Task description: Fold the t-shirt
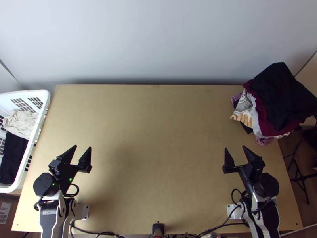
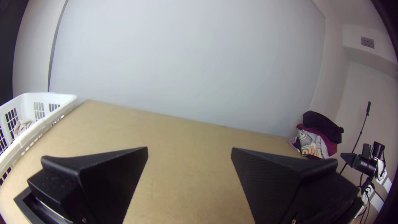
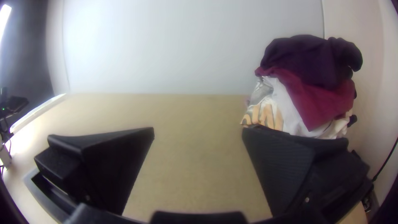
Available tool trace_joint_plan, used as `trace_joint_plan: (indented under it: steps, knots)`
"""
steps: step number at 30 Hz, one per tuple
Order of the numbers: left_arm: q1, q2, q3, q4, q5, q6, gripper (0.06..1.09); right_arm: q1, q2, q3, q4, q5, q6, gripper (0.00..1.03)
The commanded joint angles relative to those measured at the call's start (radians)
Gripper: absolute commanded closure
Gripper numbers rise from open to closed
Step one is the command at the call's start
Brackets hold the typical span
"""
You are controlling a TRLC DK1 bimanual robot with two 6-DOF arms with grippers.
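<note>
Step, judged: pre-pick. Left gripper point(image 1: 83, 146) and right gripper point(image 1: 234, 147): fingers apart, empty. Next: right takes top black garment point(image 1: 279, 93) from clothes pile point(image 1: 264, 115), spreads it on tabletop point(image 1: 158, 139).

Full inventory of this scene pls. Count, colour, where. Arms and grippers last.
table: 1, light wood, centre
backdrop: 1, pale grey, behind table
basket: 1, white, left of table
basket cloths: at least 2, cream and black, inside basket
clothes pile: 1, table's far right corner; black on top, then maroon, white with print, some pinkish cloth; item count unclear
small device: 1, black, near edge, middle
cables: several, black, along near edge
left arm, right arm: 2, silver-grey and black, near corners
left gripper, right gripper: 2, black, fingers apart, nothing between
</note>
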Motion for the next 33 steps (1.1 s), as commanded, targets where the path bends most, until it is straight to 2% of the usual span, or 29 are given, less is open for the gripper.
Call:
trace_joint_plan:
  steps: [1,4,33]
  knots:
    - [0.000,0.000,0.000,0.000,-0.001,0.000,0.11,0.000,0.000,0.000,0.001,0.000,0.001,0.04]
    - [0.000,0.000,0.000,-0.007,-0.023,0.000,0.11,0.000,0.000,0.000,0.001,0.000,0.001,0.04]
    - [0.000,0.000,0.000,-0.009,-0.024,0.000,0.11,0.000,0.000,0.000,0.001,0.000,-0.001,0.04]
